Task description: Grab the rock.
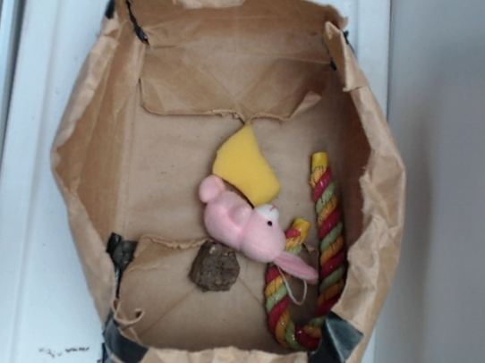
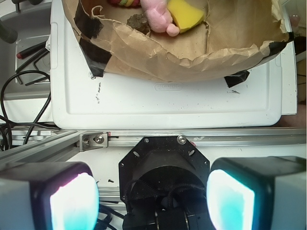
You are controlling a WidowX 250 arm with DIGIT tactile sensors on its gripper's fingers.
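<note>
Because the rock (image 1: 215, 267) lies touching the pink plush toy (image 1: 241, 225) inside the paper bag (image 1: 97, 125), the open, empty gripper (image 2: 152, 199) risks snagging the toy instead.

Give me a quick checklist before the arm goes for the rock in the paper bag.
1. Rock visible and uncovered from above: ok.
2. Claw open: ok, pads wide apart, nothing between them.
3. Claw over the rock: not ok, it is outside the bag, above the rail.
4. Clear space around the rock: not ok, the pink toy sits right against it.
5. Sponge and rope away from the rock: ok.
6. Bag wall in the approach path: cannot tell.
</note>
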